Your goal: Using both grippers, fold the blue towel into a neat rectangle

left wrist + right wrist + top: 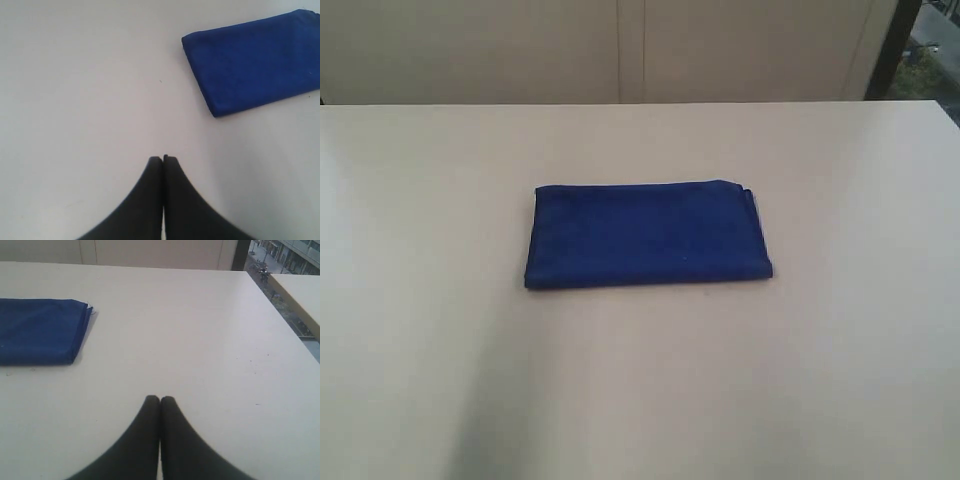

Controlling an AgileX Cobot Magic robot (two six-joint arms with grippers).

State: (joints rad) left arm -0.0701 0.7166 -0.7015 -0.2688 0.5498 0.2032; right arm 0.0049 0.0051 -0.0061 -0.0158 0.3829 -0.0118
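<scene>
Blue towel (648, 235) lies in the middle of the table (820, 380) as a flat, layered rectangle, deep royal blue, with its edges flush except for a slight ruffle at the far right corner. The left gripper (163, 159) and right gripper (160, 399) sit well apart from it, one on each side, jaws pressed together on nothing. They are probably kept clear because the folding looks finished.

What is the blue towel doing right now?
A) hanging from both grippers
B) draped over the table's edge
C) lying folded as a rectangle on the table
C: the blue towel lies as a layered rectangle on the table, and the left gripper and right gripper are shut, apart from it.
</scene>
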